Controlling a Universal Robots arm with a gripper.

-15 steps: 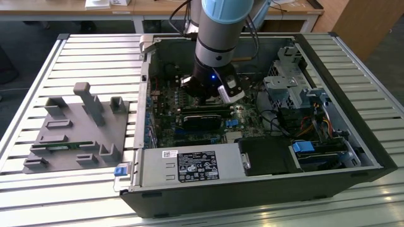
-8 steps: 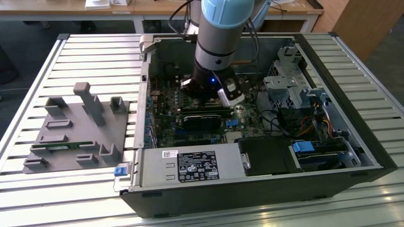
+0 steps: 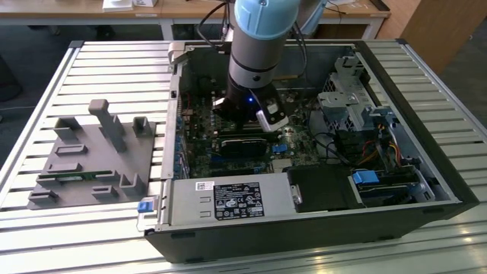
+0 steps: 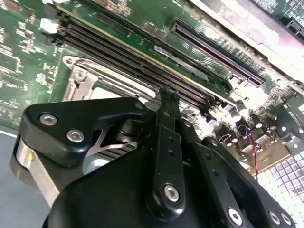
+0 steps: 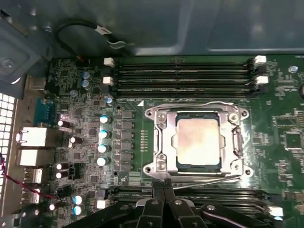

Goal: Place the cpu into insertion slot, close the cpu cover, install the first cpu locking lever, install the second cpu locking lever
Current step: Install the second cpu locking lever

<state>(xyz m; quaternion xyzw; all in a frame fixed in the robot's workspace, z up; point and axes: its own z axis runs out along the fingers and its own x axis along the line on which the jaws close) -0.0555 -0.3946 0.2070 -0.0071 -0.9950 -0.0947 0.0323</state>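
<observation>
From the exterior view, the arm point(image 3: 255, 57) reaches straight down into an open computer case point(image 3: 320, 165) lying on a slatted table point(image 3: 99, 63), and its lower end hides the part of the green motherboard point(image 3: 199, 154) where the work is going on. A grey holder block point(image 3: 91, 160) sits on the table toward the exterior view's left, close beside the case.

The first wrist view gives what the outside camera cannot: the cpu point(image 5: 197, 141), a dull beige square, lies flat in the insertion slot point(image 5: 197, 166), and the cpu cover point(image 5: 164, 137), a silvery frame with a cut-out centre, lies down around it. Thin wire levers run along two edges of the frame, but I cannot tell whether they are latched. Long black memory slots point(image 5: 183, 73) run beside the socket on one side, and another set lies on the other side, partly hidden behind the pincer point(image 5: 164, 186).

The pincer's two fingertips meet in a thin closed line just at the edge of the socket frame, pressed together with nothing between them; whether they touch the frame or the lever there is hard to make out.

In the second wrist view the pincer point(image 4: 167, 95) and its black linkage block most of the socket. Just a corner of the metal frame point(image 4: 83, 78) and a pale strip beneath it peek out, next to the memory slots point(image 4: 137, 64) and a long black card slot point(image 4: 216, 54) farther off.
</observation>
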